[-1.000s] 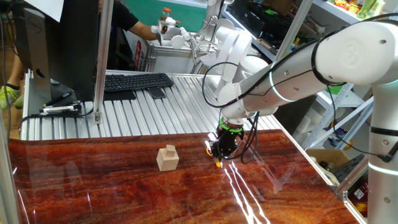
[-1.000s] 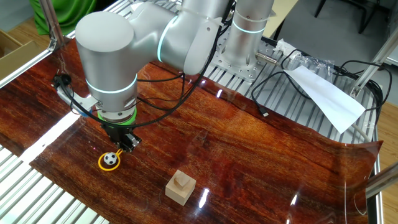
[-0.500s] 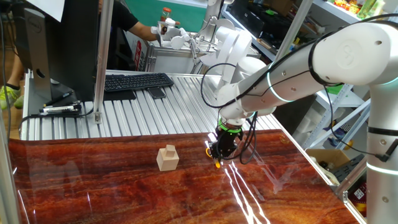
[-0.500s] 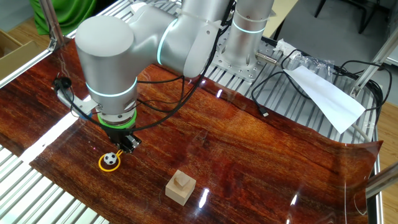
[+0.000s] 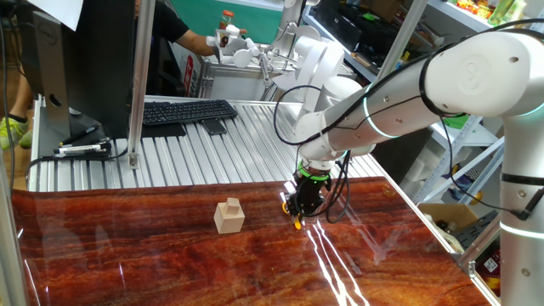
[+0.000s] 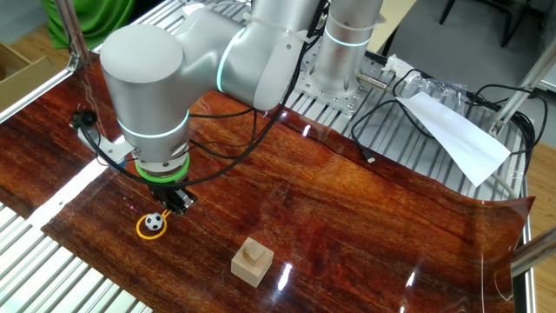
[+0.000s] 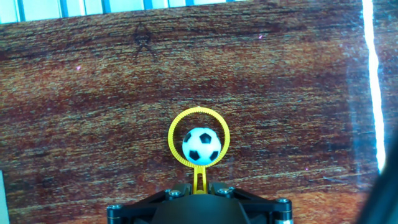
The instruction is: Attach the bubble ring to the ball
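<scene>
The gripper [image 7: 199, 198] is cut off by the hand view's bottom edge, so its fingertips are not seen. The bubble ring [image 5: 298, 223] is largely hidden behind the gripper in one fixed view; the ball cannot be made out there.

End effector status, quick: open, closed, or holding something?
End effector: closed on the stem of the yellow bubble ring, whose loop surrounds the ball on the table.

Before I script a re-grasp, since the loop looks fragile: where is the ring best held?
By its straight stem, coming in from the stem end, opposite the loop. The ring lies flat with the ball inside its loop, so only the stem juts free. The gripper already sits at that end.
</scene>
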Available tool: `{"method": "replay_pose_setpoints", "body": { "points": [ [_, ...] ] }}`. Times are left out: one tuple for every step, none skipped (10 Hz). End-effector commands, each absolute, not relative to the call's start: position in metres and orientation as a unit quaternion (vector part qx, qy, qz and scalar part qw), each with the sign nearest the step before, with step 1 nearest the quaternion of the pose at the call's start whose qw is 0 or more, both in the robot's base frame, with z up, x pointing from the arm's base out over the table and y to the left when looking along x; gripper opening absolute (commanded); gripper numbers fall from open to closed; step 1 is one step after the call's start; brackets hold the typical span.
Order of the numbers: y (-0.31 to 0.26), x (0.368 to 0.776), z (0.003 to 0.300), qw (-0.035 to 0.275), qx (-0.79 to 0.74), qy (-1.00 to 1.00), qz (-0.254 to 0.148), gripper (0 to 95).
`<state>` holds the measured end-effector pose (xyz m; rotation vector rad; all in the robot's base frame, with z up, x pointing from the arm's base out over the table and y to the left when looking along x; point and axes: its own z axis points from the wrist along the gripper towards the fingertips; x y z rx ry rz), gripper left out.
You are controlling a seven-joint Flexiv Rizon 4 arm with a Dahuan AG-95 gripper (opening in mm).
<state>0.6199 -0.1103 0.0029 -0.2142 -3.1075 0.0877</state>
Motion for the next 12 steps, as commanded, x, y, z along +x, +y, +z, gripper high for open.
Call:
{"method": "replay_pose_setpoints", "body": {
  "points": [
    [-0.110,0.620,0.001,0.012,-0.075,-0.997,0.028,38.0],
    [-0.110,0.620,0.001,0.013,-0.076,-0.997,0.028,38.0],
    [-0.110,0.620,0.001,0.013,-0.078,-0.996,0.028,57.0],
    [-0.111,0.621,0.003,0.015,-0.079,-0.996,0.027,57.0],
    [-0.111,0.621,0.004,0.015,-0.080,-0.996,0.026,57.0],
    [-0.111,0.621,0.004,0.015,-0.079,-0.996,0.025,57.0],
    [-0.111,0.620,0.006,0.015,-0.077,-0.997,0.023,57.0],
    [-0.111,0.620,0.011,0.016,-0.075,-0.997,0.023,57.0],
    [-0.112,0.620,0.015,0.017,-0.073,-0.997,0.022,57.0],
    [-0.112,0.619,0.020,0.019,-0.070,-0.997,0.022,57.0],
    [-0.113,0.619,0.026,0.019,-0.063,-0.998,0.022,38.0],
    [-0.113,0.618,0.030,0.020,-0.060,-0.998,0.023,38.0]
  ]
}}
